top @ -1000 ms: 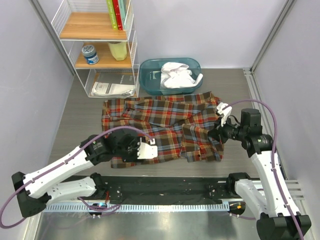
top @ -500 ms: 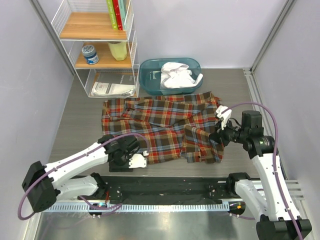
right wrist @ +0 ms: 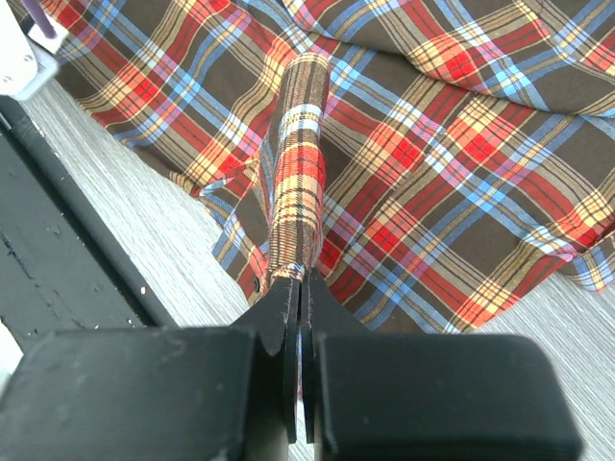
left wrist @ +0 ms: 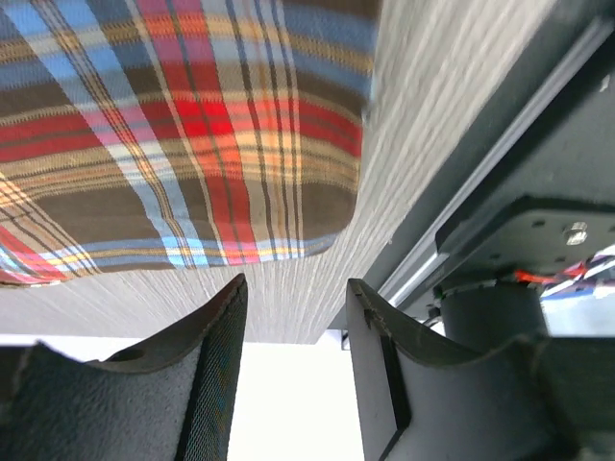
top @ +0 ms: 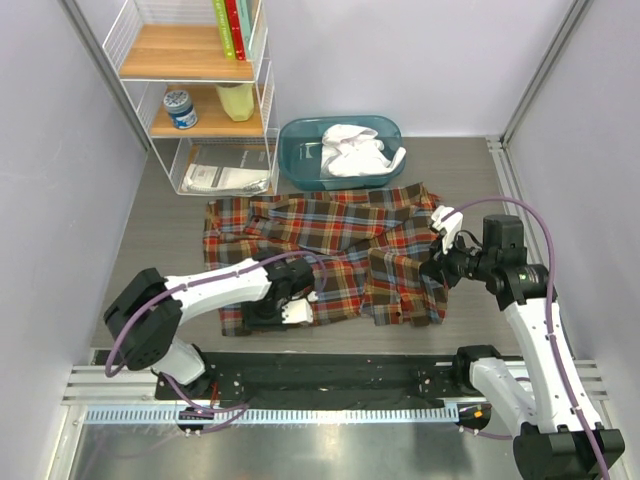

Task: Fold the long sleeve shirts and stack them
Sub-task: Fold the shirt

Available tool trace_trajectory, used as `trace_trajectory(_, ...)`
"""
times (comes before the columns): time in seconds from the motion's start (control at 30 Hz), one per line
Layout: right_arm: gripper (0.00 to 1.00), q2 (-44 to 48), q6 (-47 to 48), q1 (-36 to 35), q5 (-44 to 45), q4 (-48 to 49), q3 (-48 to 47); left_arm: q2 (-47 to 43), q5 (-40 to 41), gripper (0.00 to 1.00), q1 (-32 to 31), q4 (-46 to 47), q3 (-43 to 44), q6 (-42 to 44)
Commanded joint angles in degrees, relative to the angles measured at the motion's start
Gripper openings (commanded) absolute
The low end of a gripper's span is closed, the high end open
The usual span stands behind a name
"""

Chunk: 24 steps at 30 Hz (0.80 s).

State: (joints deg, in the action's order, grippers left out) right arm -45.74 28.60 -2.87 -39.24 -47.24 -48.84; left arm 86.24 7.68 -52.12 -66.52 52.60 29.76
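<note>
A large red, brown, blue and yellow plaid flannel shirt (top: 330,245) lies spread on the grey table. Its near hem shows in the left wrist view (left wrist: 192,154). My left gripper (top: 296,312) is open and empty at the shirt's near left hem, low over the table; in its own view (left wrist: 293,317) the fingers (left wrist: 216,375) stand apart with bare table between them. My right gripper (top: 437,262) is shut on a raised fold of the plaid shirt (right wrist: 298,192) at its right side. A plain white shirt (top: 357,150) lies crumpled in the teal tub (top: 300,140).
A wire and wood shelf unit (top: 195,90) with books, a jar and papers stands at the back left. The black base rail (top: 330,375) runs along the near edge, also seen in the left wrist view (left wrist: 500,173). Walls close in on both sides.
My left arm has lowered its gripper toward the table at the shirt's near left hem. My right gripper holds the fold and has barely shifted.
</note>
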Motion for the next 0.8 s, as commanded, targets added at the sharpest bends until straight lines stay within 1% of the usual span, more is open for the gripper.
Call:
trace_trajectory(0.0,0.01,-0.85,0.93,0.15,0.49,1.19,-3.10,2.09,3.21,0.46,-3.07,0.68,1.81,-7.87)
trace_trajectory(0.2,0.01,-2.51,1.11,0.15,0.57,1.45,-4.42,4.82,4.44,0.45,-4.22,3.15,-1.44,-11.12)
trace_trajectory(0.37,0.01,-3.04,1.46,0.15,0.40,1.72,-4.77,6.40,8.49,0.47,-4.31,6.58,-4.70,-11.74)
trace_trajectory(0.6,0.01,-3.39,1.63,0.15,0.57,1.63,-5.48,7.89,6.82,0.47,-5.10,9.13,-5.75,-14.02)
trace_trajectory(0.67,0.01,-3.48,1.72,0.06,0.75,1.63,-5.48,7.11,6.64,0.47,-5.36,9.48,-5.93,-13.94)
trace_trajectory(0.73,0.01,-3.48,1.72,0.15,0.75,1.63,-5.39,6.40,6.56,0.46,-5.89,9.92,-6.89,-13.94)
trace_trajectory(0.77,0.01,-3.48,1.72,0.15,0.66,1.72,-5.39,6.40,6.29,0.43,-5.98,10.01,-7.33,-13.50)
